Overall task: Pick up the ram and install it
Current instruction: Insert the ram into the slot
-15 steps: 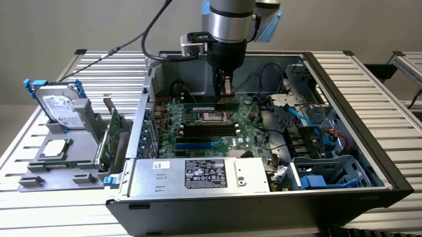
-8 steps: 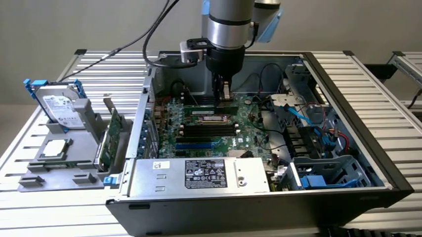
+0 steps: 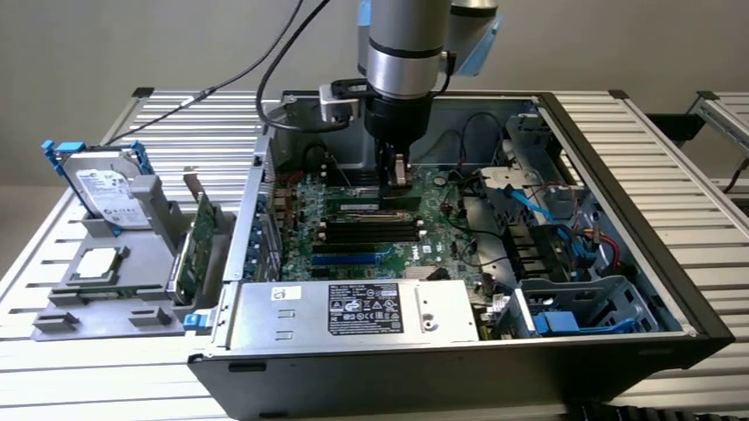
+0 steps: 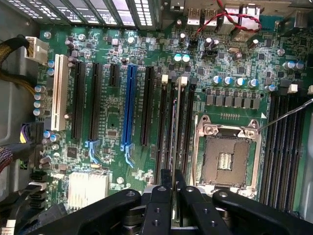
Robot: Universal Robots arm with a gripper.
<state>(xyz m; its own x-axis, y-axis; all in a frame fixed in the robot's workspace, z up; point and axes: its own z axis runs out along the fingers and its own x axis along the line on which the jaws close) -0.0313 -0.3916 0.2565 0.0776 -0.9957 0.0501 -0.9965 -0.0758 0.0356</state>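
Observation:
My gripper (image 3: 398,178) hangs inside the open computer case (image 3: 609,158), low over the motherboard (image 3: 439,219). Its black fingers (image 4: 159,205) stand close together, shut on the ram (image 4: 177,122). The ram is seen edge-on as a thin pale strip running along the black memory slots (image 4: 187,132) beside the empty processor socket (image 4: 227,156). In the exterior view the ram (image 3: 399,168) hangs upright below the wrist, above the far end of the memory slots (image 3: 372,231). I cannot tell whether its lower edge touches a slot.
A green expansion card (image 3: 205,230) and a silver hard drive with blue rails (image 3: 105,182) stand in a grey holder (image 3: 94,303) outside the case, on the exterior view's left. The power supply (image 3: 351,309), drive cage (image 3: 585,307) and loose cables (image 3: 538,197) crowd the case.

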